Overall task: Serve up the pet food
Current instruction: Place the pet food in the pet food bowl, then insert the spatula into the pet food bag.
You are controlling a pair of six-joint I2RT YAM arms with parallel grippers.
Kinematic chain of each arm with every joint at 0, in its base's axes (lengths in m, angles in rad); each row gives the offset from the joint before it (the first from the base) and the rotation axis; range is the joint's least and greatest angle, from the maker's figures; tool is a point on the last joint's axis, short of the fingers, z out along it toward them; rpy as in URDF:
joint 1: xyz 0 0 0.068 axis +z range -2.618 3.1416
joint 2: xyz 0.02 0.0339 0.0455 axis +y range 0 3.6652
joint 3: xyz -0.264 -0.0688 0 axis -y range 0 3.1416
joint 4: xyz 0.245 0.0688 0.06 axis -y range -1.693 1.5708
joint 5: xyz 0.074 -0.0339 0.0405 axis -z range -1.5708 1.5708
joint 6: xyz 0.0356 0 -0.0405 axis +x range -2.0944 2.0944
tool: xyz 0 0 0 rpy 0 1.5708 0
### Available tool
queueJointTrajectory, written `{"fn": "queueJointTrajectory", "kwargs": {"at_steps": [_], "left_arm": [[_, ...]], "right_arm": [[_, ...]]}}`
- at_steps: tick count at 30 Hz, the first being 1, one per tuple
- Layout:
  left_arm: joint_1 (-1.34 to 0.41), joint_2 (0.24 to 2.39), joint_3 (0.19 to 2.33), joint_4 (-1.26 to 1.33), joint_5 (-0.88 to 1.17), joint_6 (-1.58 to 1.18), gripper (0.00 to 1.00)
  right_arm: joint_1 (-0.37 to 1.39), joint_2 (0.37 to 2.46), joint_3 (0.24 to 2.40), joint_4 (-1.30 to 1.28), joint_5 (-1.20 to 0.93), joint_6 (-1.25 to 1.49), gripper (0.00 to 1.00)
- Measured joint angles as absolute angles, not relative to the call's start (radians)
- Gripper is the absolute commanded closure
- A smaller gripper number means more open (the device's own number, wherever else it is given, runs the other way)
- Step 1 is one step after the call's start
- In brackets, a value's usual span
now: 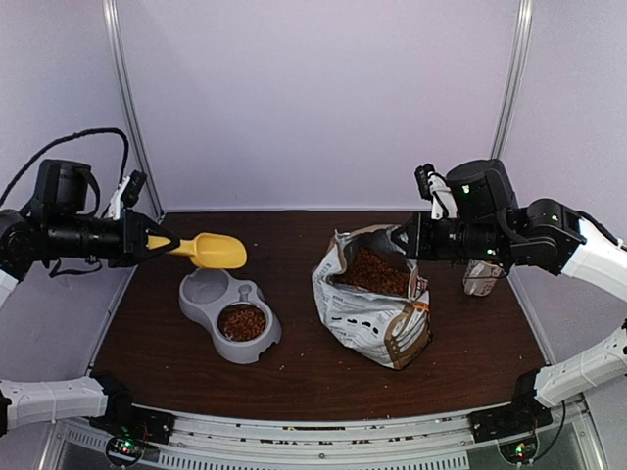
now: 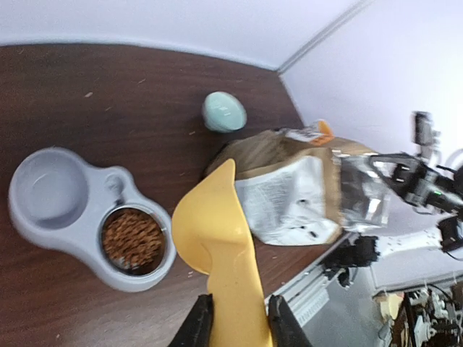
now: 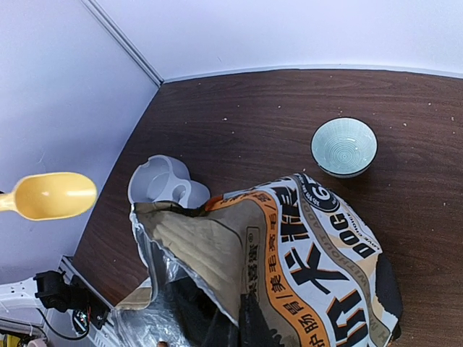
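Note:
Pet food (image 1: 372, 269) fills the open silver-white bag (image 1: 367, 318) at centre right. More kibble (image 1: 242, 321) lies in the near compartment of the grey double feeder (image 1: 201, 294); the far compartment holds none. My left gripper (image 1: 147, 242) is shut on the handle of a yellow scoop (image 1: 217, 252), held level above the feeder's far end. In the left wrist view the scoop (image 2: 217, 231) shows no kibble, and the feeder's kibble (image 2: 130, 238) lies below left. My right gripper (image 1: 402, 238) is shut on the bag's upper rim (image 3: 217, 253) and holds the mouth open.
A small pale-teal bowl (image 3: 344, 147) stands behind the bag at the right, hidden by the bag in the top view (image 1: 480, 282). White walls close the back and both sides. A metal rail (image 1: 323, 426) runs along the table's near edge.

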State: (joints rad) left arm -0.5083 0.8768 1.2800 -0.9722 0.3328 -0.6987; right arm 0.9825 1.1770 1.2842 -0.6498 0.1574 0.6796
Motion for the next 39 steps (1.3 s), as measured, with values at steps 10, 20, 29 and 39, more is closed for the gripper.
{"fn": "queueJointTrajectory", "kwargs": {"at_steps": [10, 20, 29, 39], "left_arm": [[-0.939, 1.081, 1.522, -0.863, 0.295, -0.689, 1.0], [-1.056, 1.32, 1.611, -0.895, 0.145, -0.63, 1.0], [-1.164, 1.538, 1.748, -0.973, -0.139, -0.612, 1.0], [-1.214, 1.728, 1.76, -0.898, -0.275, -0.614, 1.0]], "right_arm": [[1.067, 1.254, 1.338, -0.652, 0.141, 0.653, 1.0], [1.123, 1.278, 1.341, -0.638, 0.143, 0.659, 1.0], [1.177, 1.342, 1.369, -0.611, 0.146, 0.672, 1.0], [1.182, 1.349, 1.372, -0.607, 0.161, 0.682, 1.0]]}}
